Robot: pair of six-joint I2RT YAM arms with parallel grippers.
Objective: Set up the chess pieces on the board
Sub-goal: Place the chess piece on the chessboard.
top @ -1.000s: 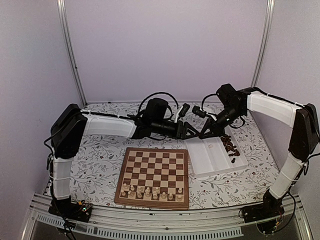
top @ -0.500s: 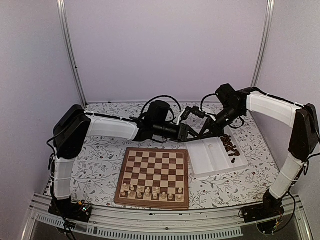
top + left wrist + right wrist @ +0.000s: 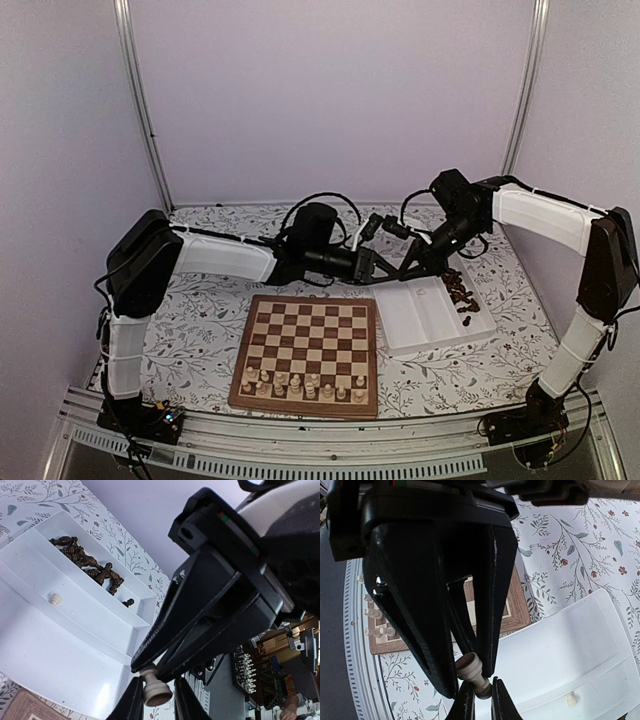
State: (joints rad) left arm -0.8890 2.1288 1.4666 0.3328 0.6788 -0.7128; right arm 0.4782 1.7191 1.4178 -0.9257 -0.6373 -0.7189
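Note:
A cream chess piece (image 3: 156,690) hangs in the air between my two grippers, over the left side of the white tray (image 3: 415,318). My right gripper (image 3: 481,700) is shut on its narrow head end. My left gripper (image 3: 157,703) is closing round its wide base, both fingers at the base. In the top view the left gripper (image 3: 388,267) and right gripper (image 3: 406,269) meet tip to tip behind the board (image 3: 315,340). Several cream pieces (image 3: 300,384) stand on the board's two nearest rows. The far rows are bare.
The tray's right compartment holds a heap of dark pieces (image 3: 460,290), also in the left wrist view (image 3: 87,560). One cream piece (image 3: 55,599) lies in the middle compartment; the right wrist view shows it too (image 3: 571,698). The tablecloth is floral.
The two grippers still meet at the piece. Since half a second ago the arms have barely moved.

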